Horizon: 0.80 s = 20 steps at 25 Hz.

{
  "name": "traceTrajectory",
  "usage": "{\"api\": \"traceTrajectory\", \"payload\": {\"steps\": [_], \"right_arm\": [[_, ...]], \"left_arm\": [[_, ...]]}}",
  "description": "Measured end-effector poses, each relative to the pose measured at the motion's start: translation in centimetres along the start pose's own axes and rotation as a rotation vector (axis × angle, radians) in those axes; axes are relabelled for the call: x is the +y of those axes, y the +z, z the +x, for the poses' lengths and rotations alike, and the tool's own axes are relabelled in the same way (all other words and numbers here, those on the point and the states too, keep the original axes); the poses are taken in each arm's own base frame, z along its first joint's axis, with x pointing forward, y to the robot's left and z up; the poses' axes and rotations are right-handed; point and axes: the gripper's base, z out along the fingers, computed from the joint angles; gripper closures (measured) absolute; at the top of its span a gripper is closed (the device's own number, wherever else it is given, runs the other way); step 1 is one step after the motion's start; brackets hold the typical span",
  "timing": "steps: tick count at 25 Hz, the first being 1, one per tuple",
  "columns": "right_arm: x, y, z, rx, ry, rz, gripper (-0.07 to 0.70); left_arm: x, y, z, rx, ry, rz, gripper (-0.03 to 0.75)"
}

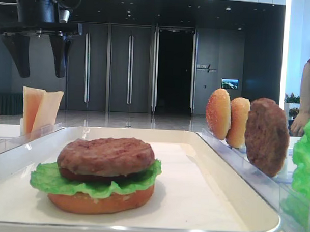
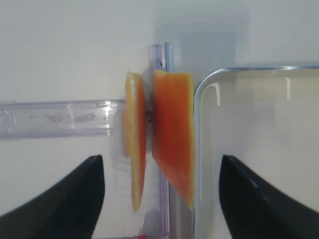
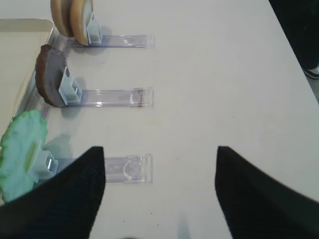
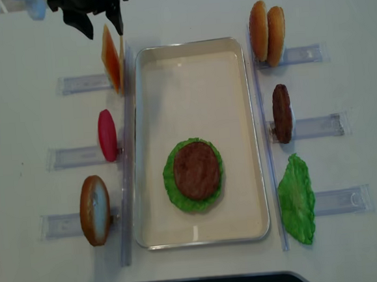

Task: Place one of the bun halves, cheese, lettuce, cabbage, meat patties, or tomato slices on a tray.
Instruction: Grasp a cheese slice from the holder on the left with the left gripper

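tray (image 4: 253,129): cream-white, set at table centre; taken as landmark for all below.
stack on tray: bun half (image 1: 101,200) at bottom, lettuce (image 1: 51,179) over it, meat patty (image 1: 107,155) on top; seen in the near half of the tray, approx mid-width.
cheese (image 4: 112,65): two slices held upright on edge in a clear rack (image 2: 60,118), just outside the tray's far-left corner; in the left wrist view the nearer slice (image 2: 173,134) is seen just beside the tray rim, the other (image 2: 136,142) a bit further out.
left gripper (image 1: 39,56): fingers spread wide, nothing gripped; hung above the cheese, not touching it; both finger tips seen either side of the slices in the wrist view.
right gripper (image 3: 159,164): fingers apart, nothing between them; over bare table to the right of the tray, near the rack end (image 3: 130,168) of the spare lettuce leaf.
right of tray, far to near: two bun halves (image 4: 266,33) upright side by side, spare patty (image 4: 281,113) on edge, spare lettuce leaf (image 4: 296,199).
left of tray, below the cheese: red slice (image 4: 107,134) on edge, then another bun half (image 4: 94,210) on edge.
person's arm (image 1: 304,96): seen at far right edge of high ext. view, beyond the table.
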Motion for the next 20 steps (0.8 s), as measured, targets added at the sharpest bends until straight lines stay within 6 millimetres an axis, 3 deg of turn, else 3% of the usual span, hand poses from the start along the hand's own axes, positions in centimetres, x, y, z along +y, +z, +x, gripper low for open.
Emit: {"api": "traceTrajectory", "payload": {"steps": [20], "right_arm": [[0.0, 0.0, 0.0, 0.000, 0.001, 0.000, 0.153]], "left_arm": [[-2.8, 0.0, 0.7, -0.004, 0.024, -0.008, 0.171]]}}
